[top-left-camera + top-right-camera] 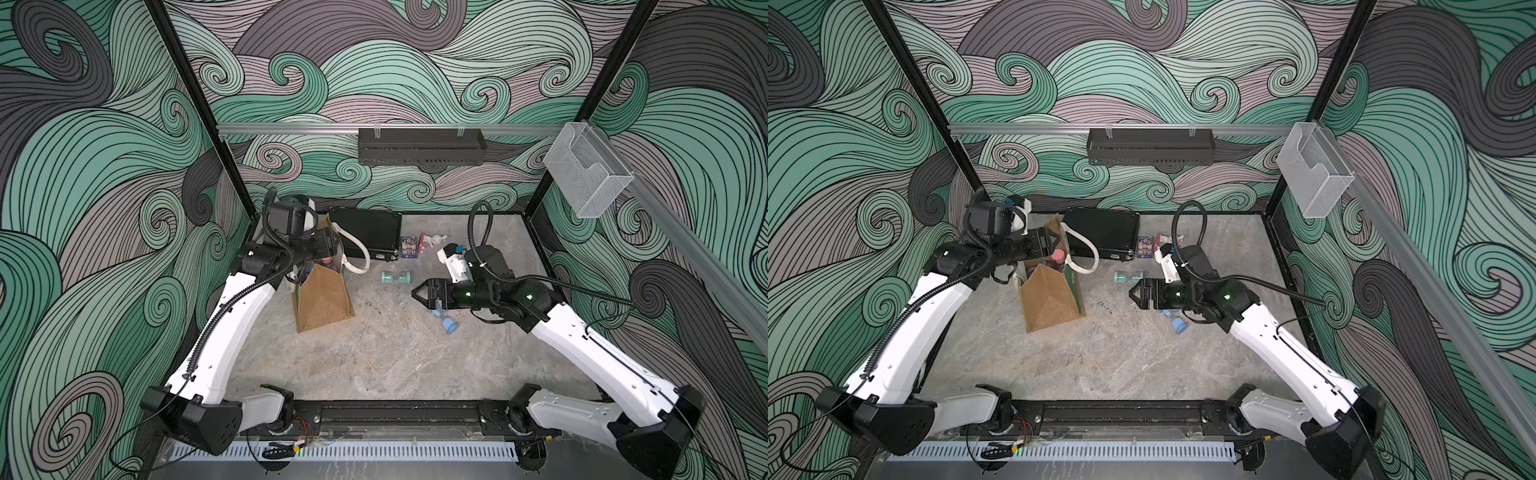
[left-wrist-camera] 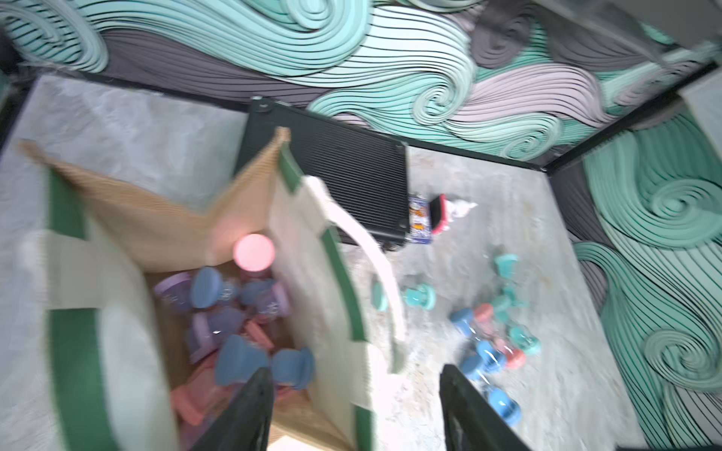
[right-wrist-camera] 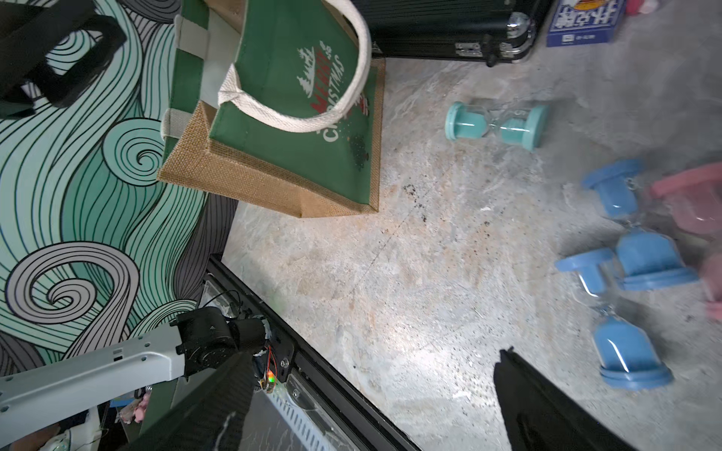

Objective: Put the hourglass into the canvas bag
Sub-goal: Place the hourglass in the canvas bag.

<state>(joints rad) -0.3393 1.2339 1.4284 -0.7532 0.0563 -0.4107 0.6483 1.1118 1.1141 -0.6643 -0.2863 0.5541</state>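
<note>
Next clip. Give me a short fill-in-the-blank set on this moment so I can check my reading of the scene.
1. The teal hourglass lies on its ____ on the table, between the canvas bag and the right pincer.
2. White lettering on the bag's green panel reads "Merry ____".
3. The left pincer hangs above the bag, which contains several blue, purple and pink ____.
4. The flat case behind the bag is coloured ____.

Missing words: side; Christmas; hourglasses; black.

walls [image 1: 374, 62] of teal, grey and mauve swirls enclose a grey marbled desk [image 1: 374, 353]; a silver rail [image 1: 291, 128] carries a black tray [image 1: 419, 147].
</note>
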